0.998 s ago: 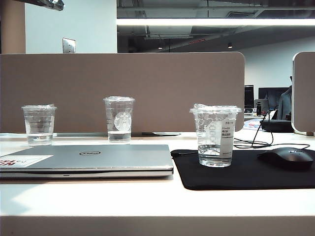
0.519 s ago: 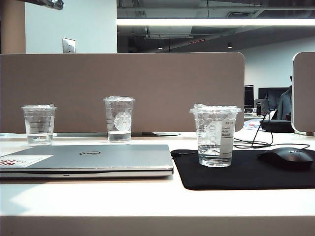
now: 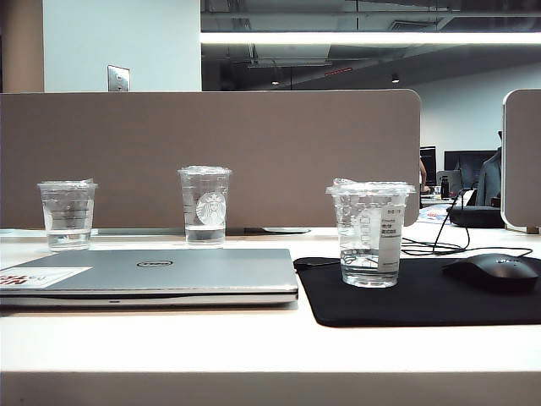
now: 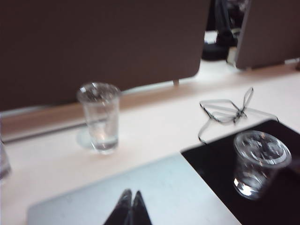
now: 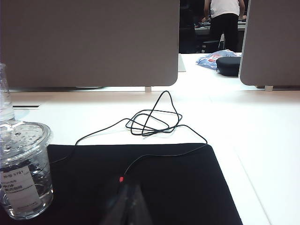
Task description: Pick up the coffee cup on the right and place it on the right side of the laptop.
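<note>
The coffee cup (image 3: 370, 233), short and clear with a flat lid and a white printed label, stands upright on the black mouse pad (image 3: 439, 306), just right of the closed silver laptop (image 3: 169, 272). In the left wrist view my left gripper (image 4: 131, 193) hangs shut and empty over the laptop's lid (image 4: 164, 187), well apart from the coffee cup (image 4: 259, 161). My right gripper (image 5: 129, 188) is shut and empty over the mouse pad (image 5: 178, 187), with the coffee cup (image 5: 23, 173) off to one side. Neither gripper shows in the exterior view.
A taller clear cup with a round logo (image 3: 204, 205) and a short lined cup (image 3: 67, 214) stand behind the laptop. A black mouse (image 3: 494, 271) rests on the pad's right part, its tangled cable (image 5: 150, 119) behind it. A grey partition (image 3: 211, 156) closes the back.
The bit of arm in the exterior view's top left corner has left the picture. The cups, the laptop and the mouse have not moved.
</note>
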`<state>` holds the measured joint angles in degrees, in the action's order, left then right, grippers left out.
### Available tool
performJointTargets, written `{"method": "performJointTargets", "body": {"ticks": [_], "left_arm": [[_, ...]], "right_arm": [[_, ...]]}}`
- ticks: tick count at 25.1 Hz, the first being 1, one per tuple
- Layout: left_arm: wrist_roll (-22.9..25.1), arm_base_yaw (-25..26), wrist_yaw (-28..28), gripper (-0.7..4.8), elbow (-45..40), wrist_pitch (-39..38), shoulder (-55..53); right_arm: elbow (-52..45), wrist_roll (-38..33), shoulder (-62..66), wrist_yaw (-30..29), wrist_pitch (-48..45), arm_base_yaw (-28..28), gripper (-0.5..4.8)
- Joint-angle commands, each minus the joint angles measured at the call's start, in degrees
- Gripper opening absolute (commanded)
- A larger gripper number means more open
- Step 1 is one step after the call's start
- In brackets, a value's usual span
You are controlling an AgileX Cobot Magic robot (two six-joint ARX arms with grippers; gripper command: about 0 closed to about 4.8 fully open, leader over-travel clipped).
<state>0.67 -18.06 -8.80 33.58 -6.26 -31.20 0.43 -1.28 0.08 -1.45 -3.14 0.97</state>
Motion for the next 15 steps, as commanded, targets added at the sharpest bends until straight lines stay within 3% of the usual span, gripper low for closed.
{"method": "performJointTargets", "body": {"ticks": [1,11,15], "left_arm": [[1.07,3.26,0.61,-0.06,-3.34,4.70,3.93],[0.66,11.61,1.46,-0.06,-16.09,9.88,15.93],[-3.89,13.11,4.44,-0.05,-20.76,10.19,20.68]], "right_arm": [[-0.35,-0.20,-0.11,0.26,-1.22,0.02,-0.01],[-0.35,-0.20,-0.11,0.24,-1.16,0.02,-0.01],[-0.35,-0.20,-0.11,0.26,-1.09,0.02,-0.01]]}}
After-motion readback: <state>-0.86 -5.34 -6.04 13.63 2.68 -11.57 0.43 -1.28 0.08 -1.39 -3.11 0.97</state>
